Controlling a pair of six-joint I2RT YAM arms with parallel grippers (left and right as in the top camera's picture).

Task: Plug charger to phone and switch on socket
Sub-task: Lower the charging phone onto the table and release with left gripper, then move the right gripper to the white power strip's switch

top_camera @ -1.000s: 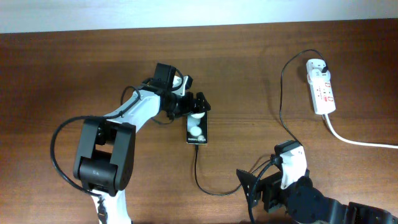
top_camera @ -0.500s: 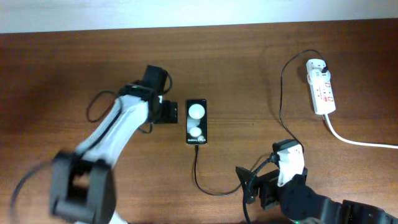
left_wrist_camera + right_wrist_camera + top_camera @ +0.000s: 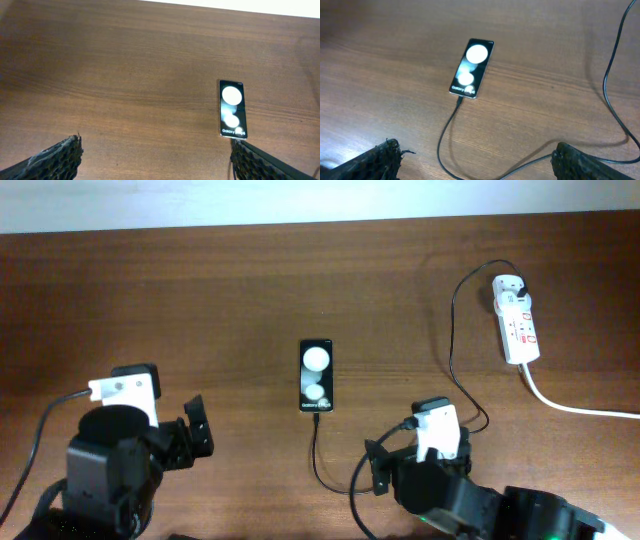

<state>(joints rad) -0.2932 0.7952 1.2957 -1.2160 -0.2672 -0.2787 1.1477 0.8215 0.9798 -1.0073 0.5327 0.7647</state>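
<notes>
The black phone [image 3: 316, 375] lies flat at the table's middle, also in the left wrist view [image 3: 233, 109] and the right wrist view [image 3: 472, 68]. The thin black charger cable [image 3: 454, 330] meets the phone's near end, loops toward me [image 3: 442, 142], passes below my right fingers and runs up to its black plug head [image 3: 523, 283], which sits in the white socket strip [image 3: 518, 322] at the far right. My left gripper [image 3: 185, 435] [image 3: 155, 160] is open and empty, near left of the phone. My right gripper [image 3: 395, 465] [image 3: 480, 162] is open over the cable loop.
The socket's thick white cord [image 3: 575, 406] runs off the right edge. A light wall strip borders the table's far edge [image 3: 300, 200]. Bare wood lies to the left of the phone [image 3: 150, 310].
My left arm has pulled back from beside the phone to the near left of the table. My right gripper has shifted slightly left. The phone and the cable have stayed in place.
</notes>
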